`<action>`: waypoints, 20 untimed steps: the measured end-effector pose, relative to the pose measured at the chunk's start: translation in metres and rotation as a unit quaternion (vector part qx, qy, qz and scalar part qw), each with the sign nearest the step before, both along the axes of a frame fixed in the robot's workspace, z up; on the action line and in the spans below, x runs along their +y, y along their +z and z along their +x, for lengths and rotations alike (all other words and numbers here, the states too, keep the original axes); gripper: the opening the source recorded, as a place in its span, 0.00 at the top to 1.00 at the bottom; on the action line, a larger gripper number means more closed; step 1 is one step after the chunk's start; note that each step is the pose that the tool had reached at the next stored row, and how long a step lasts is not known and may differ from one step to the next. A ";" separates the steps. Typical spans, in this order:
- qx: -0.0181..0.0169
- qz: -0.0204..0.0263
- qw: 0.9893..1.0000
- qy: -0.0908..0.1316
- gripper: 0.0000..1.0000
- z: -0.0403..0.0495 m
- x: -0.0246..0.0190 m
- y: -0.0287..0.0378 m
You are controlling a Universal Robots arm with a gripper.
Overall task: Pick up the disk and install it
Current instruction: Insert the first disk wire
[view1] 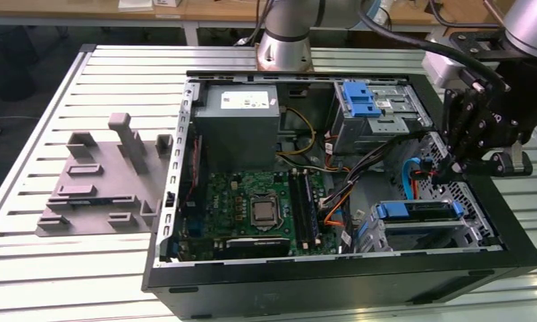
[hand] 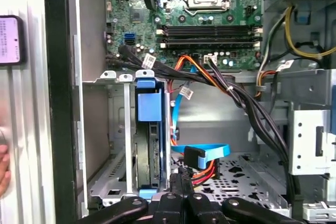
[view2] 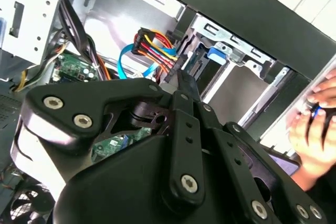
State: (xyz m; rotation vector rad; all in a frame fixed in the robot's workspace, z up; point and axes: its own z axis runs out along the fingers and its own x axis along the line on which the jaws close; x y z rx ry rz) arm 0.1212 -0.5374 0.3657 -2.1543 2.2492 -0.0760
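An open black computer case (view1: 340, 282) lay on the slatted metal bench (view1: 62, 282). Inside sat a green motherboard (view1: 250, 208), a grey power supply box (view1: 241, 127) and a bundle of coloured cables (hand: 210, 77). A grey foam tray (view1: 98, 181), perhaps a fixture, lay beside the case.

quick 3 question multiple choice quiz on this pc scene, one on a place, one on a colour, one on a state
1. Where is the disk? A lying outside B in the drive cage C held in the air
2. Colour of the flat cable beside it? A green B white C blue
3. The computer case is A open B shut C upside down

1 B, it stands in the cage. 2 C, plainly blue. 3 A, the motherboard shows.
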 end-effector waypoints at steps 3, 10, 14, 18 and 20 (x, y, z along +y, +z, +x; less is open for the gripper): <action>0.000 -0.004 1.000 0.000 0.83 0.0000 0.0023 -0.0008; 0.000 -0.006 1.000 0.000 0.75 -0.0013 0.0083 -0.0035; 0.000 -0.013 1.000 -0.001 0.75 -0.0014 0.0106 -0.0072; 0.000 -0.022 1.000 -0.001 0.75 -0.0014 0.0121 -0.0102; 0.000 -0.030 1.000 -0.001 0.75 -0.0014 0.0126 -0.0112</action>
